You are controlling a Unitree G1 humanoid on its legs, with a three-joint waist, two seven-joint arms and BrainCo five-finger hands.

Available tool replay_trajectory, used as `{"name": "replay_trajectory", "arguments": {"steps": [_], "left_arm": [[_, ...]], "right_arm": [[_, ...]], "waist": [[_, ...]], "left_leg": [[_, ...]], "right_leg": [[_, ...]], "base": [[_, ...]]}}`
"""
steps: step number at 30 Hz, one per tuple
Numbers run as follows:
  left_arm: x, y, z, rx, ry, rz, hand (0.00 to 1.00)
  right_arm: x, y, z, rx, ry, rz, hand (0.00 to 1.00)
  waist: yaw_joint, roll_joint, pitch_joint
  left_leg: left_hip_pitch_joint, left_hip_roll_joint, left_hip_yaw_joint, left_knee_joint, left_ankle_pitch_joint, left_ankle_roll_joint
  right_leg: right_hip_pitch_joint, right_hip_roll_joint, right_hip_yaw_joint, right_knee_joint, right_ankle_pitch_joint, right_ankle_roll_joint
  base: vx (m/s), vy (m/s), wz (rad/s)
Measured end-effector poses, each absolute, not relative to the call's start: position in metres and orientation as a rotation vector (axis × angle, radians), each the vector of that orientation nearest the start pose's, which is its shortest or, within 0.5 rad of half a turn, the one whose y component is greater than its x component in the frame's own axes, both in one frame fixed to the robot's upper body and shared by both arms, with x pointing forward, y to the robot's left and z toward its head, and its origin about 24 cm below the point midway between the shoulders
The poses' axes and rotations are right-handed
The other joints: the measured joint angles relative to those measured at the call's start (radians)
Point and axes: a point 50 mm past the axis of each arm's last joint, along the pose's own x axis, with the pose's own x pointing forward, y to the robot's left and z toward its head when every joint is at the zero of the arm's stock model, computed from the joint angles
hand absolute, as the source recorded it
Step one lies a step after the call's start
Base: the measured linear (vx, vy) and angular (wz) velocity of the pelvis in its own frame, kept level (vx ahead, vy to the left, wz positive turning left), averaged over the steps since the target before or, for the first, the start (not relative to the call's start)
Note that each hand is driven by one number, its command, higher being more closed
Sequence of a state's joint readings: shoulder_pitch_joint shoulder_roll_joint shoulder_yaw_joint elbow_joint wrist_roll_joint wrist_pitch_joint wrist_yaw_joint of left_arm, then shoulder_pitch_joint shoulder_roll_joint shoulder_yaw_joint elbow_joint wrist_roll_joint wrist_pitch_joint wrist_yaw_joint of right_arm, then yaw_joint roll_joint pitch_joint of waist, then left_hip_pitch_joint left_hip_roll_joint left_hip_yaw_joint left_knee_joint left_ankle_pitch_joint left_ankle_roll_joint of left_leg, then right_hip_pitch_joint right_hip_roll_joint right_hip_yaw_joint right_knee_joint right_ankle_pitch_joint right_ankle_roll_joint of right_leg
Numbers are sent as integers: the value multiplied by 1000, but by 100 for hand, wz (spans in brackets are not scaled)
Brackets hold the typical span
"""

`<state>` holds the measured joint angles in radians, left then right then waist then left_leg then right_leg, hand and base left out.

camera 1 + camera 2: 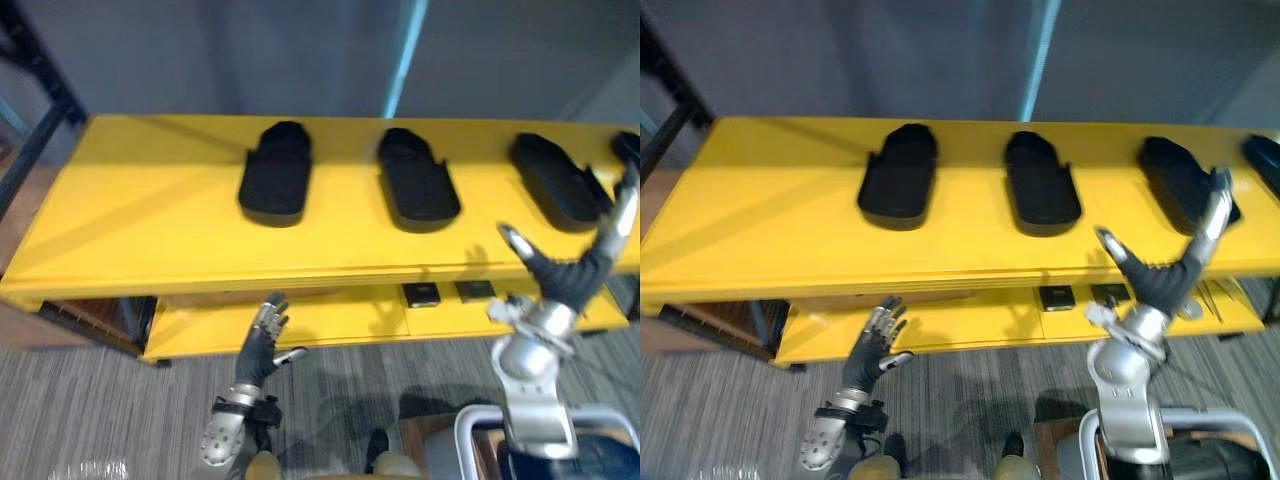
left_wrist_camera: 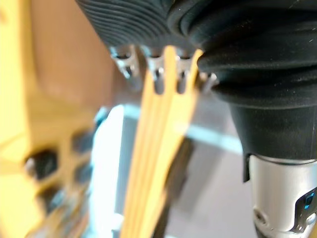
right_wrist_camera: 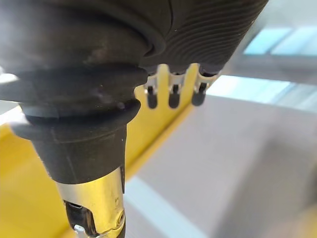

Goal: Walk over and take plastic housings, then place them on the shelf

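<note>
Several black plastic housings lie in a row on the top of the yellow shelf unit [image 1: 150, 200]: one left of centre [image 1: 275, 172], one in the middle [image 1: 417, 178], one to the right [image 1: 556, 180], and another at the right edge [image 1: 628, 148]. My right hand [image 1: 565, 270] is raised at the front edge, just short of the right housing. It is open, with fingers and thumb spread, and holds nothing. My left hand [image 1: 262, 345] hangs low in front of the lower tier [image 1: 330, 315], open and empty, with straight fingers [image 2: 157, 74].
Two small dark items [image 1: 421, 294] [image 1: 474, 291] sit on the lower tier. A black frame [image 1: 40, 120] stands at the far left. A white-rimmed container [image 1: 480, 425] is at the bottom right, over grey carpet [image 1: 100, 410]. A grey wall rises behind the unit.
</note>
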<state>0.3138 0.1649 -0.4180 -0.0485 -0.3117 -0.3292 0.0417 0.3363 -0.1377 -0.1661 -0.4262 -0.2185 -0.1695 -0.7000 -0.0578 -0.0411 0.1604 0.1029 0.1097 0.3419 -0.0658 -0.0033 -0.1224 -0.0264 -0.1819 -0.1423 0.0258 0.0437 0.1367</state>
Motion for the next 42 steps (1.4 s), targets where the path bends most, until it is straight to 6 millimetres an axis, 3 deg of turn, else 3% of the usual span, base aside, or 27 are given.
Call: {"name": "replay_trajectory", "arguments": {"steps": [1,4,7,9,10,11,12,13,15,17,18,20,23,25,26,27,28,29,31,34,36,37,38,39,40,42], "left_arm": [[172,101,11,-262,16,-224,0],[171,86,17,-286,-25,-258,0],[173,77,21,-288,-41,-279,0],[175,72,19,-291,-33,-277,0],[175,70,18,-290,-20,-251,0],[175,71,18,-290,-19,-242,0],[175,73,16,-289,-5,-194,0],[174,73,16,-295,4,-165,0],[175,75,16,-294,7,-152,0],[180,79,20,-290,-26,-150,0],[182,82,24,-284,-61,-174,0],[183,81,29,-231,-123,-262,0],[188,52,51,-156,-253,-439,0],[198,48,63,-183,-293,-455,0],[208,54,69,-160,-317,-432,0],[211,59,69,-152,-314,-403,0],[218,70,68,-133,-306,-344,0],[221,81,65,-148,-277,-288,0],[222,92,60,-170,-233,-241,0],[211,95,43,-200,-129,-239,0],[196,96,25,-202,-29,-245,0],[194,96,20,-199,-10,-247,0],[193,97,14,-191,21,-243,0],[193,97,11,-194,35,-238,0],[196,94,5,-247,72,-211,0],[199,86,3,-296,90,-184,0]], "right_arm": [[153,-243,96,-343,-355,-869,0],[104,-253,69,-332,-182,-946,0],[87,-253,59,-267,-158,-964,0],[86,-253,55,-212,-168,-941,0],[92,-247,50,-157,-185,-863,0],[95,-244,50,-152,-189,-840,0],[105,-235,51,-126,-223,-734,0],[115,-226,53,-121,-251,-628,0],[131,-219,53,-131,-275,-528,0],[145,-218,51,-107,-267,-503,0],[154,-216,45,-41,-235,-525,0],[157,-214,30,61,-147,-544,0],[148,-199,10,89,-42,-526,0],[145,-191,9,94,-50,-531,0],[148,-190,12,104,-76,-516,0],[152,-189,15,116,-97,-501,0],[156,-186,20,139,-123,-471,0],[160,-183,24,146,-143,-444,0],[168,-174,29,148,-163,-406,0],[176,-157,28,147,-129,-364,0],[176,-148,24,133,-101,-356,0],[175,-147,23,123,-92,-349,0],[175,-144,20,113,-76,-335,0],[175,-144,19,109,-67,-329,0],[177,-146,19,82,-66,-299,0],[178,-154,19,14,-66,-272,0]], "waist": [[-14,2,-6],[-101,38,-38],[-139,42,-40],[-151,37,-37],[-144,30,-32],[-141,29,-30],[-128,39,-20],[-113,58,-10],[-95,104,-1],[-87,121,9],[-71,107,27],[-60,73,65],[-74,59,111],[-100,55,142],[-98,62,156],[-91,71,159],[-80,74,164],[-66,70,159],[-47,75,154],[-19,62,139],[1,38,125],[1,34,123],[7,12,110],[8,8,107],[13,39,92],[-19,81,87]], "left_leg": [[2,5,15,0,-5,-5],[10,30,101,10,-25,-23],[34,55,174,65,-68,-34],[42,73,198,127,-115,-33],[27,80,127,223,-163,11],[20,80,99,246,-173,22],[-10,80,-20,334,-224,58],[-42,78,-143,412,-278,70],[-67,62,-262,457,-350,77],[-90,41,-307,451,-412,51],[-106,13,-305,478,-413,37],[-114,-18,-310,533,-429,47],[-124,-37,-291,633,-473,70],[-118,-36,-236,674,-493,95],[-107,-12,-187,665,-488,105],[-108,7,-150,656,-480,113],[-107,23,-91,636,-457,124],[-107,38,-49,610,-429,125],[-111,60,-22,571,-386,118],[-141,96,12,538,-344,88],[-142,138,61,531,-318,47],[-141,152,75,533,-311,36],[-142,178,94,540,-298,12],[-144,195,102,545,-290,-3],[-143,242,103,514,-263,-49],[-137,275,95,449,-213,-59]], "right_leg": [[-7,7,16,-4,6,5],[-39,45,95,-31,28,-2],[-47,76,174,-38,44,-6],[-49,96,232,-38,48,-7],[-57,107,295,-38,59,-8],[-60,109,310,-38,61,-8],[-65,122,362,-41,60,-10],[-78,138,400,-39,59,-8],[-105,150,415,-27,60,-7],[-162,146,421,28,58,3],[-201,128,431,99,39,21],[-233,115,447,207,3,47],[-242,104,458,245,18,63],[-219,97,435,188,101,41],[-215,111,397,112,225,-33],[-205,121,381,48,310,-82],[-243,123,282,162,221,-136],[-273,110,210,353,70,-161],[-264,64,147,550,-89,-158],[-196,-32,108,616,-160,-141],[-123,-114,51,543,-158,-129],[-106,-125,31,509,-152,-120],[-73,-136,-23,413,-114,-81],[-59,-121,-43,380,-136,-17],[-48,-60,-81,304,-157,17],[-53,-5,-83,269,-158,15]], "base": [[45,-31,-80],[60,-38,-76],[48,-30,-82],[14,-21,-105],[-15,-12,-113],[-37,0,-132],[-68,54,-117],[-91,100,-119],[-118,219,-68],[-157,260,-19],[-139,176,4],[-119,131,6],[-114,170,-31],[-245,157,-88],[-328,138,-126],[-317,77,-148],[-303,47,-125],[-268,37,-110],[-123,-14,-66],[-72,-124,-63],[-47,-342,-73],[-21,-420,-70],[-4,-322,-61],[7,-421,-99],[42,-420,-79],[57,-440,-48]]}}
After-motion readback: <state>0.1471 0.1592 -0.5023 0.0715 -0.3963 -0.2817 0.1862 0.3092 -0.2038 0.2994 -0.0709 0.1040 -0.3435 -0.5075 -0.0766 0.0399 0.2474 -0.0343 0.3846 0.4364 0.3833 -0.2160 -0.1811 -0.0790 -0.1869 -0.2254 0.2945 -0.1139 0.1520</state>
